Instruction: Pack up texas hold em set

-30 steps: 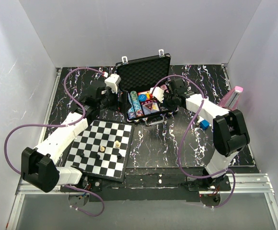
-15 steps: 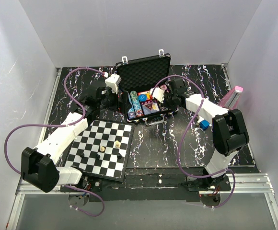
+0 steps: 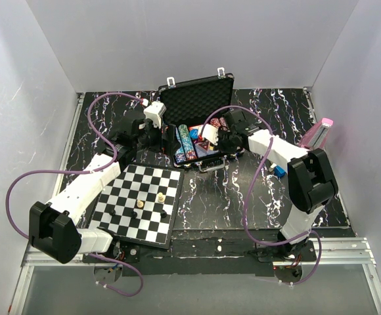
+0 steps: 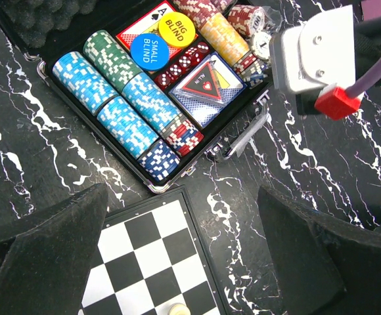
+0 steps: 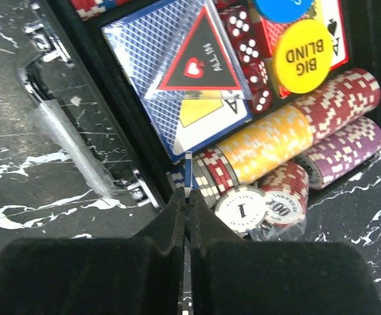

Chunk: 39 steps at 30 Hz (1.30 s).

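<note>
From above, the open briefcase (image 3: pixel 197 98) sits at the back middle of the table (image 3: pixel 243 197), lid propped up towards the rear wall. My left arm (image 3: pixel 85 187) reaches to its left side and my right arm (image 3: pixel 279 147) to its right front corner. The chessboard (image 3: pixel 144 203) fills the near left, its far corner close to the case. The pink metronome (image 3: pixel 318 134) stands against the right wall. Bare marble lies open in front of the case.

At my left wrist, the left gripper (image 4: pixel 182 191) is spread wide and holds nothing, hanging over the gap where the chessboard corner nearly meets the case's front rim. Inside the case lie the chip rows (image 4: pixel 121 98), card deck (image 4: pixel 210 88), red dice (image 4: pixel 184 62) and round buttons (image 4: pixel 157 39).

At my right wrist, the right gripper (image 5: pixel 188 197) is pinched tight on a thin blue-and-white chip (image 5: pixel 188 172), held edge-on just above the case's front rim. The silver handle (image 5: pixel 66 131) lies to one side and the loose chips (image 5: pixel 263 207) sit at the corner.
</note>
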### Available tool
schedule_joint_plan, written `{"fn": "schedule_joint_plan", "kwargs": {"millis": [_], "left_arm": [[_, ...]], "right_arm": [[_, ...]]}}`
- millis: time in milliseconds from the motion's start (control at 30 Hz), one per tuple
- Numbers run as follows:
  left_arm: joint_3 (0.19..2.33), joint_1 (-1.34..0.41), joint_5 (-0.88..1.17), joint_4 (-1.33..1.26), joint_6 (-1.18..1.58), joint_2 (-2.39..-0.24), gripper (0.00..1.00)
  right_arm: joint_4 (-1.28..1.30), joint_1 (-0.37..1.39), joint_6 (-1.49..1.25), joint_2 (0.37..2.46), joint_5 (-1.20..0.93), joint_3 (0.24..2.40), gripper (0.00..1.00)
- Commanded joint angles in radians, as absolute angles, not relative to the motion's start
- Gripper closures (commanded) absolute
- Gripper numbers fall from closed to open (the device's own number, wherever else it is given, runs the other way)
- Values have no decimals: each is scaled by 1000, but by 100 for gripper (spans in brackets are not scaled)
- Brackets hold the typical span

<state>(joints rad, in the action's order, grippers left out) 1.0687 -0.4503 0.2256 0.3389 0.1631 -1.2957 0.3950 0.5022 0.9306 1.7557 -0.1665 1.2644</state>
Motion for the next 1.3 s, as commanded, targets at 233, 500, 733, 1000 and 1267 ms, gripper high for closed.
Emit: {"fn": "schedule_joint_plan", "kwargs": {"millis": [233, 500, 733, 1000, 1267], "left_arm": [[1091, -443, 238, 351, 166, -1275, 2], [1091, -442, 238, 353, 166, -1273, 2], [1092, -442, 242, 353, 164, -1272, 2], [1091, -442, 242, 354, 166, -1269, 2], [1091, -442, 247, 353, 164, -1270, 2]], "right_arm": [[439, 512, 982, 1807, -88, 1302, 99], [431, 511, 1020, 1833, -8, 1319, 99], [417, 499, 1045, 1802, 32, 1295, 99], [417, 480, 1048, 1790, 48, 1282, 99], [394, 480, 1039, 1740, 35, 1244, 99]]}}
